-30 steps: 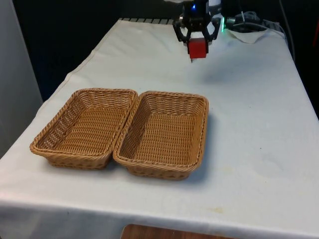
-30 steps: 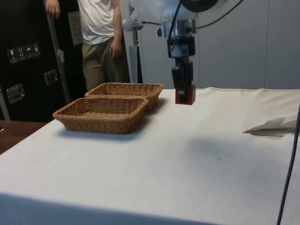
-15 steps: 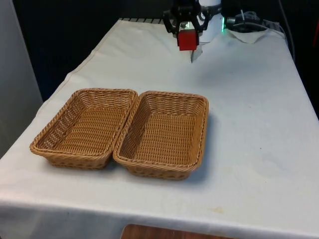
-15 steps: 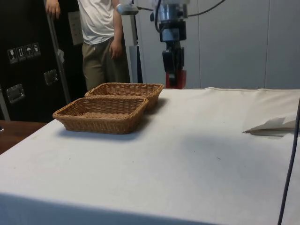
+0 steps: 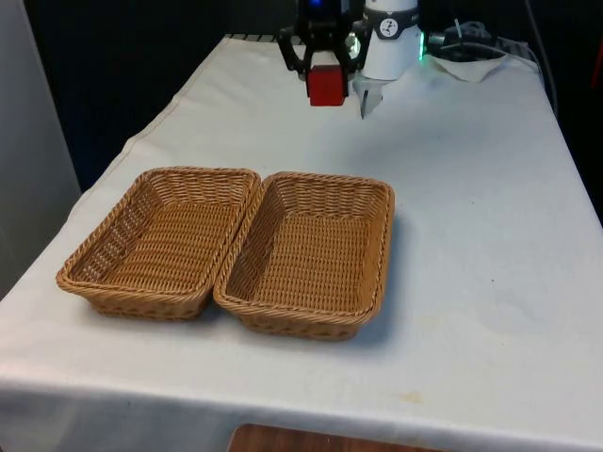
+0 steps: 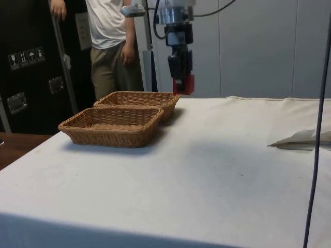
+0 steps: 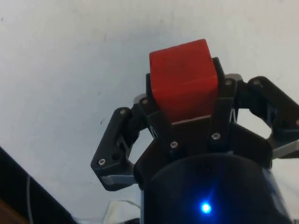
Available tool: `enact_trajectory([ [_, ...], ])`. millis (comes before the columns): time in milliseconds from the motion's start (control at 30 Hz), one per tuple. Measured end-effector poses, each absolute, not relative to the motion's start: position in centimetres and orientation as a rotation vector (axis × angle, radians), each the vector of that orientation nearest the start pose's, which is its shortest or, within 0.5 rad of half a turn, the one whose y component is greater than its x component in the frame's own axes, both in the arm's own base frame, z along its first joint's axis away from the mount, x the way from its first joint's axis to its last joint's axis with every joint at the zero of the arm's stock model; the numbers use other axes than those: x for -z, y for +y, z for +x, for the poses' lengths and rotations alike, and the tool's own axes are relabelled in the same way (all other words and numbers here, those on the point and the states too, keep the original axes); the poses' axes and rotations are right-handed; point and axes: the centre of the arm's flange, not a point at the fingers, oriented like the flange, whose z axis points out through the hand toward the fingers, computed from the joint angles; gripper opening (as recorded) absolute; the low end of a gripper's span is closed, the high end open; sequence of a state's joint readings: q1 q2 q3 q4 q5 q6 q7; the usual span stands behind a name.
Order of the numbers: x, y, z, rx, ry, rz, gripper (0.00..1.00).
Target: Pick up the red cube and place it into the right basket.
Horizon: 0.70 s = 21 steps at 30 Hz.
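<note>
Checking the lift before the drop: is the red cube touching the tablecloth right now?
Apart. The side view shows the red cube held in the gripper well above the tablecloth, with wall visible beneath it.

Front view: camera raised at the near end of the counter (image 5: 490,311), looking down its length; two baskets (image 5: 311,250) sit centre-left of frame, the end effector (image 5: 325,80) at top centre. Side view: camera low, near cloth level, looking across the counter (image 6: 207,170); the baskets (image 6: 121,116) lie at middle left, the end effector (image 6: 182,82) at upper centre, a person (image 6: 111,41) at upper left. Both views share baskets, cloth and end effector. Wrist view: very close, looking along the end effector (image 7: 184,100) onto the white cloth.
</note>
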State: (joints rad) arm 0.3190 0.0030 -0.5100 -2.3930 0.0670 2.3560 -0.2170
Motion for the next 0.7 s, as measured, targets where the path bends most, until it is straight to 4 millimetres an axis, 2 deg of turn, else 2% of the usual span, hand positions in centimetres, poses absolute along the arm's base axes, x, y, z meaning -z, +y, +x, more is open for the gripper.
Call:
enact_trajectory([
  [500,-31.5,-12.1,50.1,-0.022,0.043,-3.123,0.03],
  [700,-31.5,-14.2,51.5,-0.008,0.046,-3.144,0.03],
])
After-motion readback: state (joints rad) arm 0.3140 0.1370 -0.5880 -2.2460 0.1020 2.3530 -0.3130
